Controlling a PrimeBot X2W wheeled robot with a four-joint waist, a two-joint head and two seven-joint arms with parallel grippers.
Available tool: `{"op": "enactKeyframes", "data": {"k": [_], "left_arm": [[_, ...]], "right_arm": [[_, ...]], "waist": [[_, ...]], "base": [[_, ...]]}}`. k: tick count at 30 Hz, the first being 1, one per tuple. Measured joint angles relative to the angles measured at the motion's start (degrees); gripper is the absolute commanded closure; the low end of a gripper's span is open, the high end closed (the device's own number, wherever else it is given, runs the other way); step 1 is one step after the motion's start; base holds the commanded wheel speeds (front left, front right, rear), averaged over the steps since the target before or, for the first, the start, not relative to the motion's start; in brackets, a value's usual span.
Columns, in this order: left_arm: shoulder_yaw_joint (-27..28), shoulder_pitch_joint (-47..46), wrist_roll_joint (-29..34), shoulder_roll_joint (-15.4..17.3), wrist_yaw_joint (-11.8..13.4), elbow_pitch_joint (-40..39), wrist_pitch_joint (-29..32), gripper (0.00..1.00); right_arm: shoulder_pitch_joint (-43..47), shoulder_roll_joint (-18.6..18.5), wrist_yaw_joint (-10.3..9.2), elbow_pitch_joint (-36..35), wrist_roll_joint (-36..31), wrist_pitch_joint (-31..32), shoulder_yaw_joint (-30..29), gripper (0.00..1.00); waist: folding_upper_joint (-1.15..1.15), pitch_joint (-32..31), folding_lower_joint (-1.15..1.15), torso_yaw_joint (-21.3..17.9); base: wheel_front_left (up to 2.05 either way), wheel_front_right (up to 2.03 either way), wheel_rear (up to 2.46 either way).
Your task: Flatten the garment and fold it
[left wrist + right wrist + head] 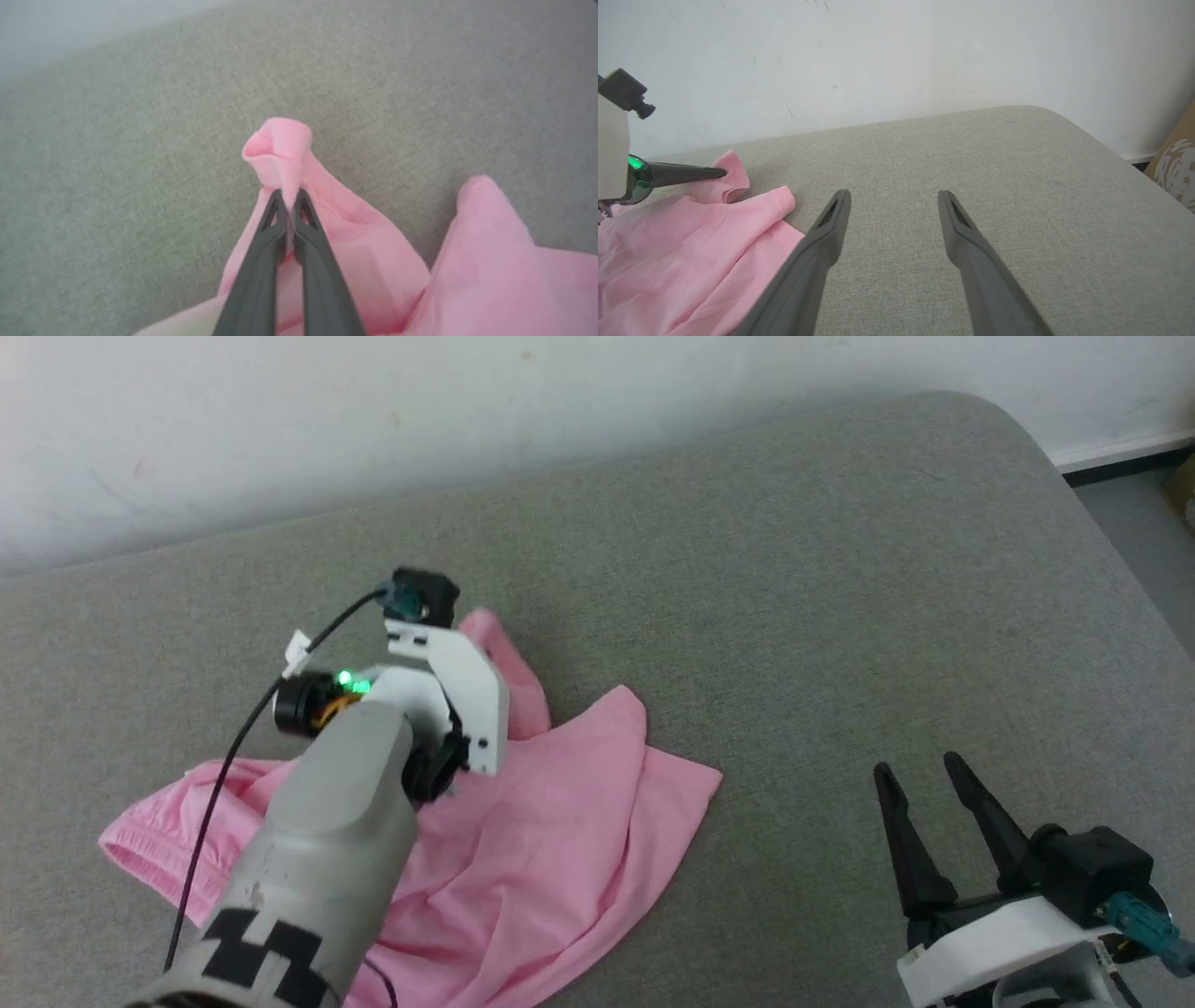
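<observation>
Left wrist view: left end effector pinches garment edge; right end effector gapes.

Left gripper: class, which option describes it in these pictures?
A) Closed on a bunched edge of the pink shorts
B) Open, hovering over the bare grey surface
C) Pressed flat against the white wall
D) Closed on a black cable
A: in the left wrist view the left gripper has its jaws pinched together with a bunched edge of the pink shorts caught between them.
</observation>
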Motion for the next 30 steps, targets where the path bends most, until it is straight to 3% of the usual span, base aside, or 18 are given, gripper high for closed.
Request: {"op": "enactKeyframes", "data": {"k": [6,15,22,23,24,25,26,30], "left_arm": [[-2.0,-9.2,2.8,-1.7,-2.0,1.7,-10.5,1.0],[-5.9,-21.9,5.7,-4.4,-3.5,5.8,-21.0,1.0],[-8.1,-23.4,4.1,-5.0,-4.5,13.0,-20.1,1.0],[-8.1,-23.1,3.5,-5.0,-4.7,13.9,-19.6,0.76],[-8.1,-22.7,2.8,-5.0,-4.9,14.6,-19.5,0.32],[-8.1,-22.3,2.2,-5.0,-4.9,15.1,-19.6,0.32],[-8.0,-22.0,1.7,-5.0,-4.9,15.3,-20.4,0.0],[-6.9,-21.2,-0.5,-5.0,-4.9,15.2,-24.6,0.0]], "right_arm": [[-1.0,0.0,0.0,0.2,0.6,-0.2,0.7,0.0],[-2.8,0.1,0.0,2.0,2.1,-1.9,1.8,0.0],[-4.9,0.4,0.0,4.2,3.4,-3.7,3.2,0.0],[-5.2,0.4,0.0,4.4,3.6,-4.1,3.4,0.0],[-5.4,0.5,0.0,4.8,3.7,-4.4,3.5,0.0],[-5.7,0.5,0.0,5.1,3.7,-4.7,3.5,0.0],[-5.9,0.6,0.0,5.5,3.8,-4.9,3.5,0.0],[-6.2,0.6,0.0,6.1,3.6,-5.7,3.3,0.0]], "waist": [[0.0,0.3,0.0,-1.7],[0.0,3.0,0.0,-5.6],[0.0,6.6,0.01,-7.6],[0.0,7.1,0.01,-7.8],[0.0,7.5,0.01,-7.9],[0.0,7.9,0.01,-8.0],[0.0,8.1,0.02,-8.0],[0.0,8.1,0.0,-7.2]], "base": [[0.0,0.0,0.0],[0.0,0.0,0.0],[0.0,0.0,0.0],[0.0,0.0,0.0],[0.0,0.0,0.0],[0.0,0.0,0.0],[0.0,0.0,0.0],[0.0,0.0,0.0]]}}
